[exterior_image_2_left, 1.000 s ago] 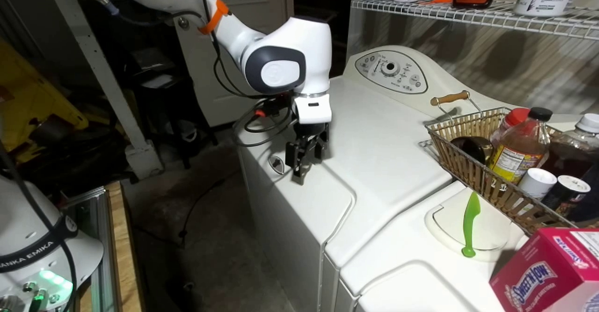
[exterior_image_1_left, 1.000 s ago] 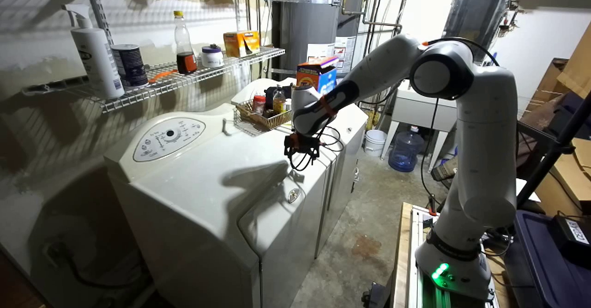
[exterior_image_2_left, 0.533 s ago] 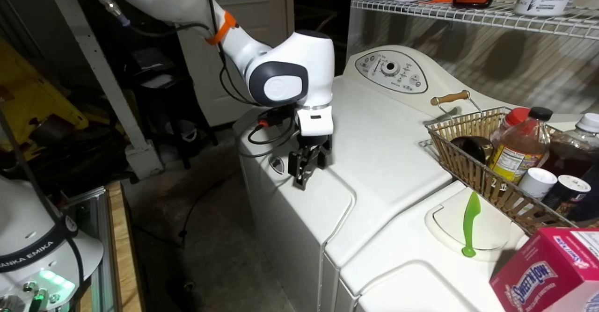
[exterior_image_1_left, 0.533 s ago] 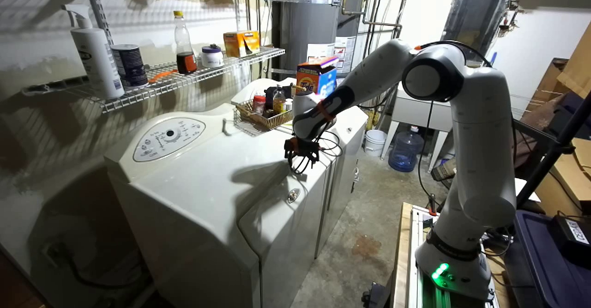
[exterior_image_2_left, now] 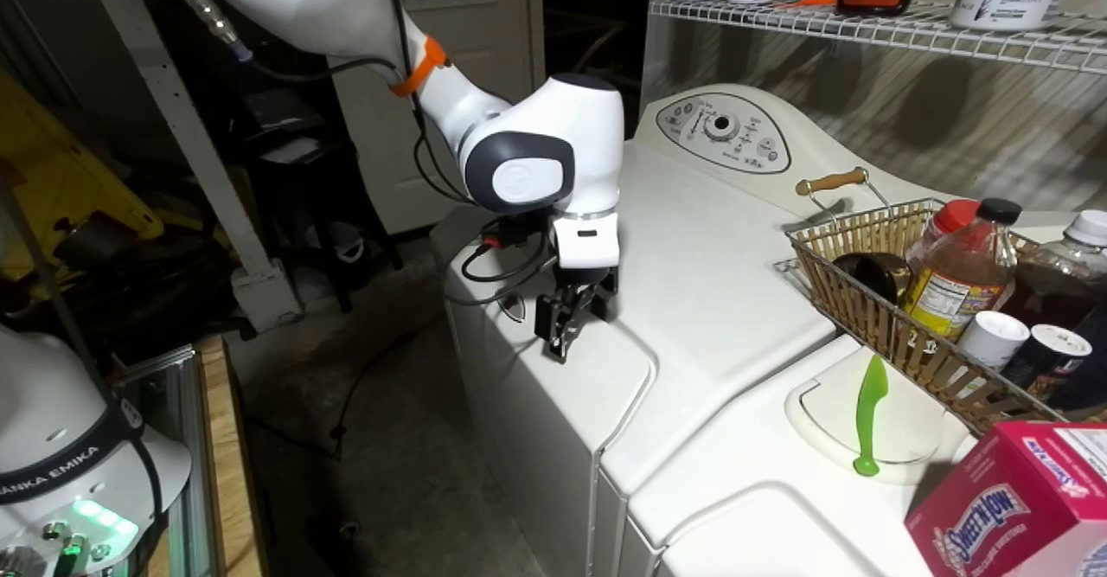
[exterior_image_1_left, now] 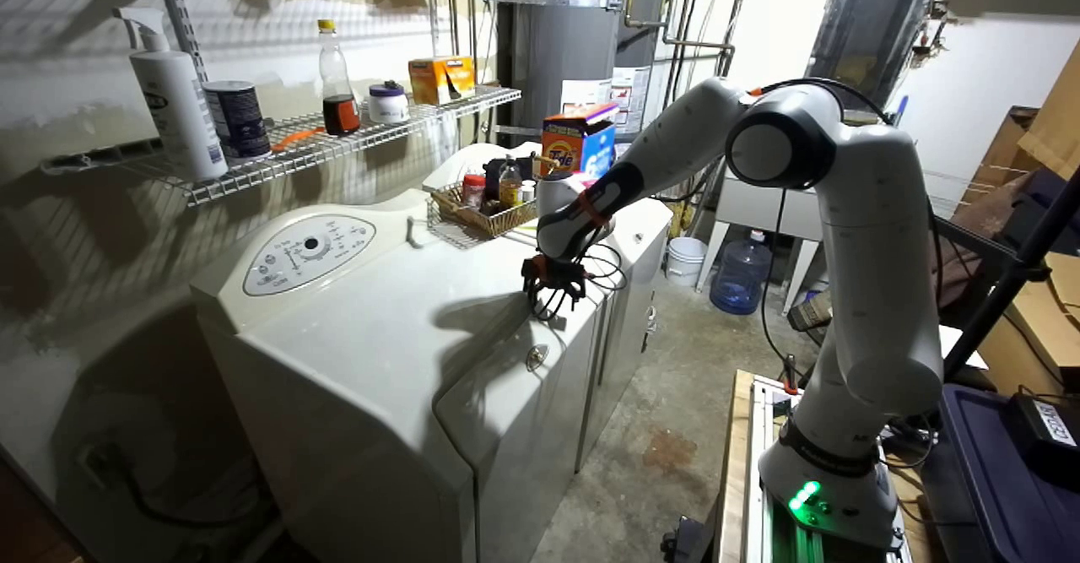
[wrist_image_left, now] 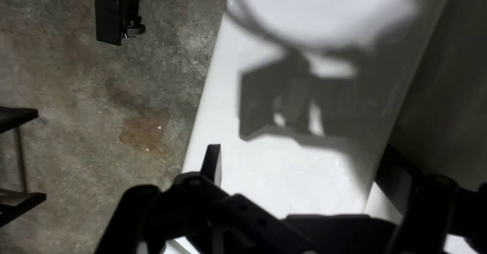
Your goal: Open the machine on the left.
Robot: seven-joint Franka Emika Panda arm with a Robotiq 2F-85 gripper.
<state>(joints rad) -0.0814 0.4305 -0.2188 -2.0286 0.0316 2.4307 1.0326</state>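
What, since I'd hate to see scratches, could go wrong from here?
The end effector is low over the door, so its fingers might scrape the white finish.
The door looks smooth on top, so a grip there could slip.
A loop of cable hangs beside the end effector and might snag.

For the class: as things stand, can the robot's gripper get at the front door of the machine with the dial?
Probably yes: the gripper is open over the upper part of the door, with nothing visible between them; the basket sits off to one side. Contact is unclear.
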